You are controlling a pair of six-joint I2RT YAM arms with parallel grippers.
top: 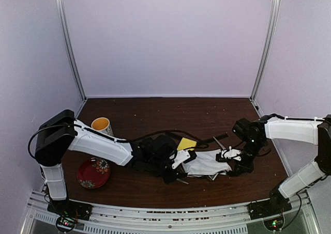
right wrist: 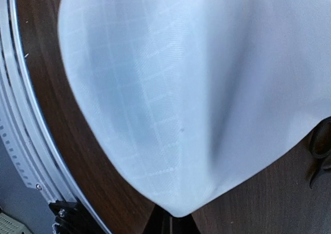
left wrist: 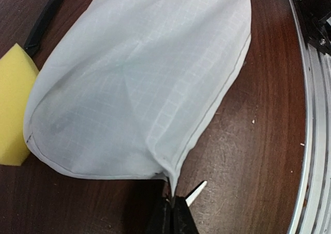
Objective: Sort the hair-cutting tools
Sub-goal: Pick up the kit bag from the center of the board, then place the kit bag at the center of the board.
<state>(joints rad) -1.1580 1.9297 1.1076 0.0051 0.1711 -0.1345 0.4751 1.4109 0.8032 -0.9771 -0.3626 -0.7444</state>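
Slim black comb (left wrist: pixel 40 25) lying flat beside white pouch (left wrist: pixel 139 79); black scissor handles (right wrist: pixel 320 149) at pouch edge.

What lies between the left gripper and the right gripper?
The white pouch spans that stretch, its ends pinched by the left gripper and the right gripper. The top external view shows this best.

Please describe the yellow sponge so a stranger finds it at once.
Near the middle of the brown table is a white pouch. The sponge sits beside its far left corner, the only bright yellow block there.
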